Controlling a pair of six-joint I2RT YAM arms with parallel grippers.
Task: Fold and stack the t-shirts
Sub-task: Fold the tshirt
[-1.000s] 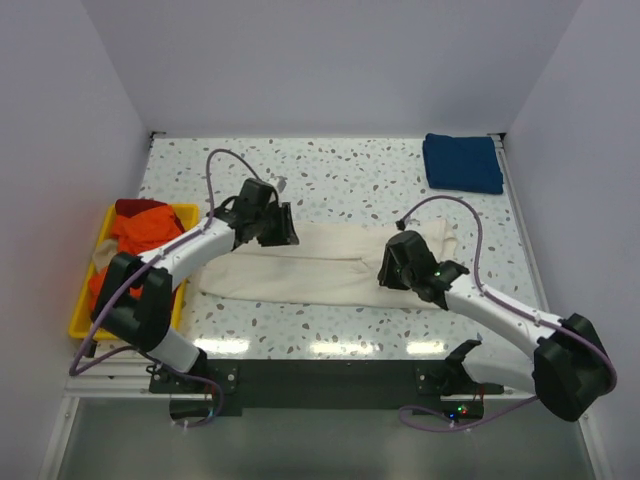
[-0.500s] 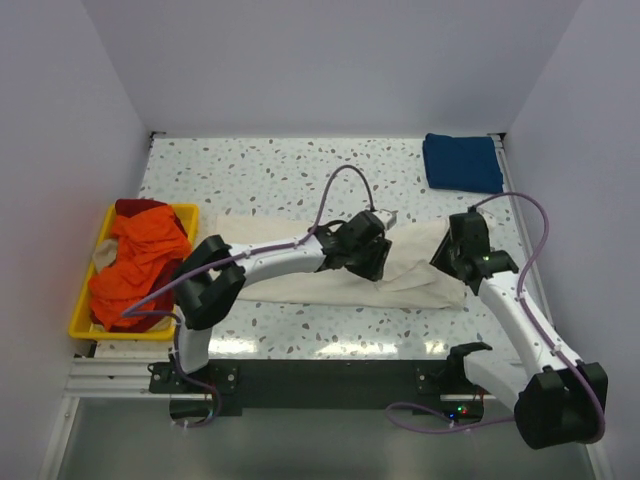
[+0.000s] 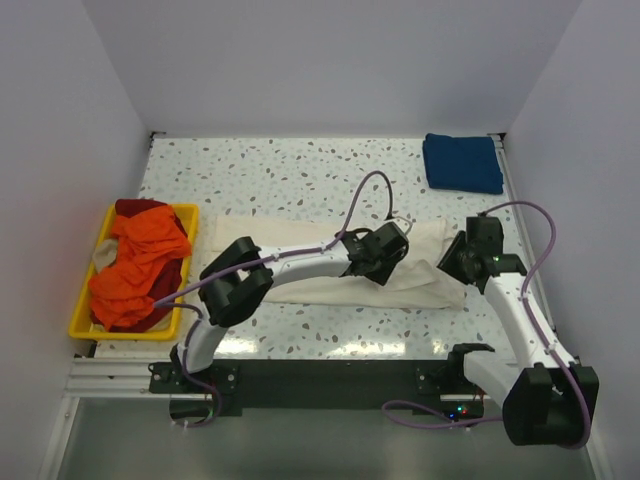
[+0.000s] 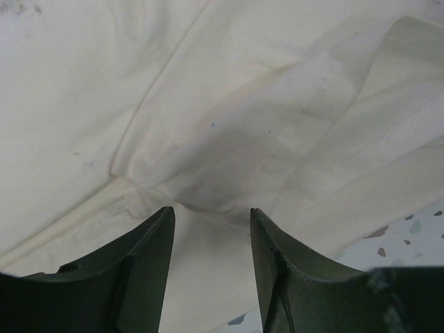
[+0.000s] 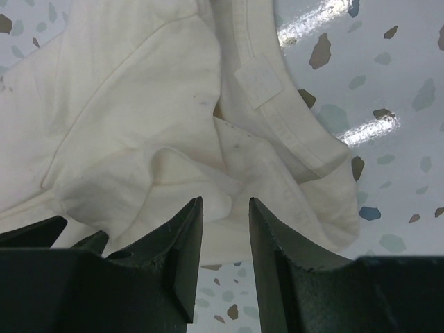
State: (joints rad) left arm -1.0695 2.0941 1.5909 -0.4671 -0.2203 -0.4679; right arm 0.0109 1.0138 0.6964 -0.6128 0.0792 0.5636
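Note:
The large cream t-shirt lies lengthwise across the middle of the table, folded into a long band. My left arm reaches far right over it. The left gripper hovers low over the shirt's right part, open, with only flat creased cloth under the gap. My right gripper stands at the shirt's right end, open, its tips just short of the rumpled collar end. The folded dark blue t-shirt sits at the back right corner.
A yellow tray at the left edge holds a heap of orange cloth over red cloth. White walls close in the table at the left, back and right. Purple cables loop above both wrists.
My left gripper swept from the shirt's left-middle part to its right part and its jaws spread wider. My right gripper drew back to the shirt's right end.

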